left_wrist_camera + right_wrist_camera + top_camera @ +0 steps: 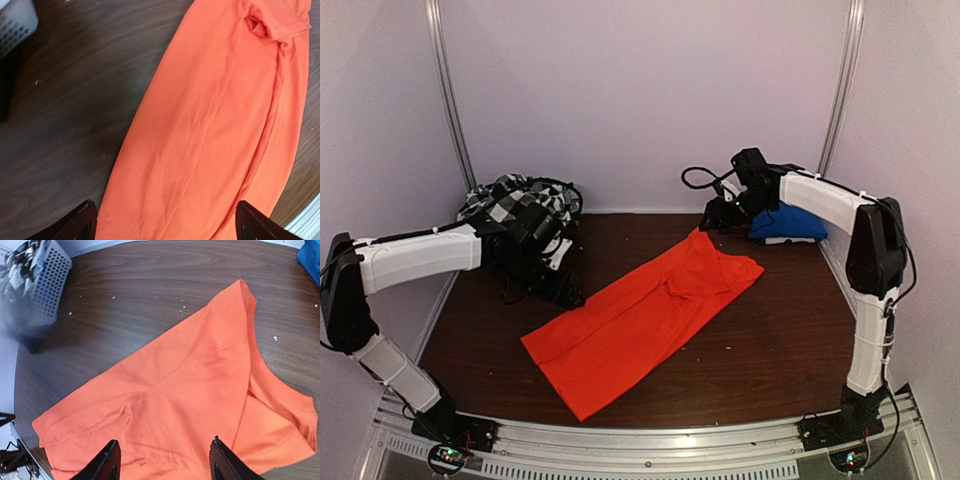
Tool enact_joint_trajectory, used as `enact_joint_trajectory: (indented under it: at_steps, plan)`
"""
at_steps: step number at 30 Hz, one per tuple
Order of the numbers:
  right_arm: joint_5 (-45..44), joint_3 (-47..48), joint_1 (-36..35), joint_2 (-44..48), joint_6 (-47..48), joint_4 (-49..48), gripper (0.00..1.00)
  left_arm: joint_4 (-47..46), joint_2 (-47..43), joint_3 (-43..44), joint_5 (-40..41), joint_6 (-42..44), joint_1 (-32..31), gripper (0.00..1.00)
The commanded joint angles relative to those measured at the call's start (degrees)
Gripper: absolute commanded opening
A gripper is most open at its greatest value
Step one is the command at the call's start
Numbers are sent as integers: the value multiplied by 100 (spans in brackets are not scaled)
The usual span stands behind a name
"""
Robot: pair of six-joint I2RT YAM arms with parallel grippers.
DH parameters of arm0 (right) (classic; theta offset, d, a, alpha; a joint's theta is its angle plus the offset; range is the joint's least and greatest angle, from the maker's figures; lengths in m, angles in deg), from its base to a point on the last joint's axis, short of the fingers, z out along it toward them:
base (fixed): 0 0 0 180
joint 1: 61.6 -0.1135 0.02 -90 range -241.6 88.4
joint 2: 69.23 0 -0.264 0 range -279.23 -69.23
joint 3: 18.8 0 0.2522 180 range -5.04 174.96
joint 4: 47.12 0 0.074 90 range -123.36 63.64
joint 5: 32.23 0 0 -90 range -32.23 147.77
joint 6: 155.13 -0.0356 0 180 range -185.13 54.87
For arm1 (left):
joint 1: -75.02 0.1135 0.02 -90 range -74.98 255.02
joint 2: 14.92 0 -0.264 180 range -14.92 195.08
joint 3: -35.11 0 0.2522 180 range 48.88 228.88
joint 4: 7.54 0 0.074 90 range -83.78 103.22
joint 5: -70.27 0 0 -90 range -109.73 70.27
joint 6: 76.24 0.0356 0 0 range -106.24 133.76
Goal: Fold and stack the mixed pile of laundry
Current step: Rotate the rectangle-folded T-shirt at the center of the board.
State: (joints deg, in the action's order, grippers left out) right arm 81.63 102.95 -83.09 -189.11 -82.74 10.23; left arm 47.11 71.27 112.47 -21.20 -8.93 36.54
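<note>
A bright orange-red garment (642,318) lies spread flat and slantwise across the middle of the dark wooden table (780,340). It fills the left wrist view (215,130) and the right wrist view (190,400). A black-and-white checked garment (515,200) is heaped at the back left. My left gripper (560,288) hovers over the orange-red garment's left edge, open (167,231), holding nothing. My right gripper (720,215) hangs above the garment's far end, also open (165,466) and empty.
A white slatted basket (50,280) stands at the back left under the checked heap, and its corner (15,20) shows in the left wrist view. A folded blue cloth (790,225) lies at the back right, behind the right forearm. Walls close in three sides.
</note>
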Motion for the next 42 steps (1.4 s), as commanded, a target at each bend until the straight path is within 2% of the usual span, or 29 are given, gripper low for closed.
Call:
enact_joint_trajectory:
  at_steps: [1, 5, 10, 15, 20, 23, 29, 31, 33, 37, 42]
  plan:
    - [355, -1426, -67, 619, -585, -548, 54, -139, 844, 636, 59, 626, -301, 98]
    - [360, -2294, -162, 825, -796, -858, 47, 74, 1597, 1112, 65, 1034, -520, 98]
    - [130, -2493, -197, 506, -855, -970, 40, 174, 2061, 948, 272, 1189, -704, 98]
    - [-216, -1990, -195, -215, -628, -811, 38, 166, 2117, 345, 148, 1211, -811, 82]
    - [-623, -959, -195, -1163, -269, -578, 34, -36, 2002, -114, -458, 1183, -1426, 78]
    - [-703, 167, -188, -1822, 68, -315, 33, -324, 2089, -63, -883, 990, -1893, 77]
    - [-576, 2488, -180, -2982, 543, 119, 33, -427, 2706, 1218, -1344, 828, -2311, 80]
    - [-431, 2852, -179, -3019, 623, 247, 35, -470, 2641, 1451, -1458, 704, -2316, 83]
    - [-230, 2679, -179, -2642, 651, 194, 37, -679, 2303, 1394, -1460, 589, -2310, 85]
    - [274, 1447, -179, -1340, 415, -449, 44, -978, 1697, 1131, -1347, 334, -2170, 88]
    - [995, -355, -250, -22, -121, -976, 43, -958, 1583, 956, -1007, 67, -1807, 87]
